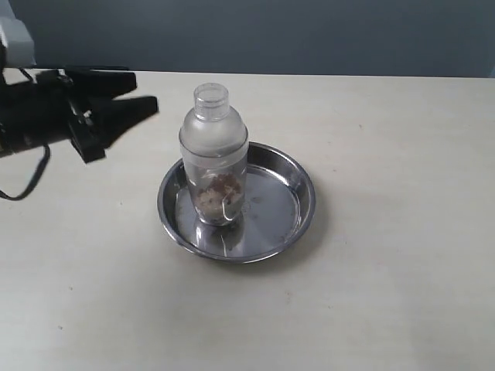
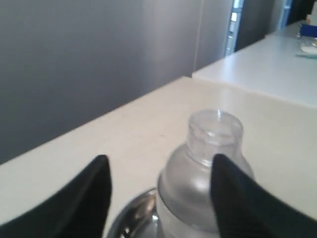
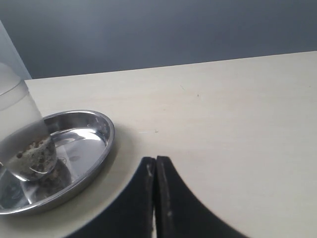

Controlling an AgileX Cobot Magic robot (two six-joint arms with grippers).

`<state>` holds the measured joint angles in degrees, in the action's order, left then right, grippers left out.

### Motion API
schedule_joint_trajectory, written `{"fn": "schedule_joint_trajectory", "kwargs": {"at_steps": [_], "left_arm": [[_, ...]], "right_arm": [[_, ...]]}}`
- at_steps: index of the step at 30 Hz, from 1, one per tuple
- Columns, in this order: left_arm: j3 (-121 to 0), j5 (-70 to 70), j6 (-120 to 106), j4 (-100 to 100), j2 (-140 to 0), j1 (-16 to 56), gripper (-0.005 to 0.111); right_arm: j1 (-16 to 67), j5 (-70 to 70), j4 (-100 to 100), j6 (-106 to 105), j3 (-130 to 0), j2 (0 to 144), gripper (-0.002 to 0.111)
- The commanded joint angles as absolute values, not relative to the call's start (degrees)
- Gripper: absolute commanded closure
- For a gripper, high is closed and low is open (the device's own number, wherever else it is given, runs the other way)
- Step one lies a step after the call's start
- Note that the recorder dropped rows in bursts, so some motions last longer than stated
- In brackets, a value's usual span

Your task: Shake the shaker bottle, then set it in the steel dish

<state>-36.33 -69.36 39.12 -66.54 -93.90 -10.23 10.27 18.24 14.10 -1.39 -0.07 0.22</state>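
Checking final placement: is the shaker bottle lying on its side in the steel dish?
No, the shaker bottle stands upright on the flat bottom of the steel dish, cap pointing up.

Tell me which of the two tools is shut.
The right tool: its jaws are pressed together. The left tool has its jaws apart, clear of the shaker bottle.

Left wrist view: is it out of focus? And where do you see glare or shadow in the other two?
Left wrist view: soft all over, the bottle and the black fingers have fuzzy edges. Exterior view: sharper, even light, bright reflections in the dish, a faint shadow on the table beside it. Right wrist view: the dish mirrors the bottle.
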Motion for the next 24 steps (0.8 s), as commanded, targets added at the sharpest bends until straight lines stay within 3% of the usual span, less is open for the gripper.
{"fn": "schedule_joint_trajectory", "kwargs": {"at_steps": [1,2,4,8,13,19,24], "left_arm": [[-36.01,-69.96,49.33,-66.77,-84.30,-15.67,0.092],[-36.01,-69.96,51.52,-67.57,-82.59,-16.45,0.103],[-36.01,-69.96,54.33,-70.67,-78.11,-17.41,0.106],[-36.01,-69.96,55.44,-71.53,-69.34,-17.57,0.106],[-36.01,-58.93,64.72,-67.79,-57.55,-17.57,0.106],[-36.01,-60.37,66.26,-75.27,-50.37,-17.68,0.106],[-35.52,-49.58,73.64,-81.38,-45.79,-14.44,0.106]], "right_arm": [[10.33,17.67,14.07,-1.49,0.00,0.00,0.109],[10.33,17.67,14.07,-1.49,0.00,0.00,0.109],[10.33,17.67,14.07,-1.49,0.00,0.00,0.109],[10.33,17.67,14.07,-1.49,0.00,0.00,0.109],[10.33,17.67,14.07,-1.49,0.00,0.00,0.109],[10.33,17.67,14.07,-1.49,0.00,0.00,0.109],[10.33,17.67,14.07,-1.49,0.00,0.00,0.109]]}}
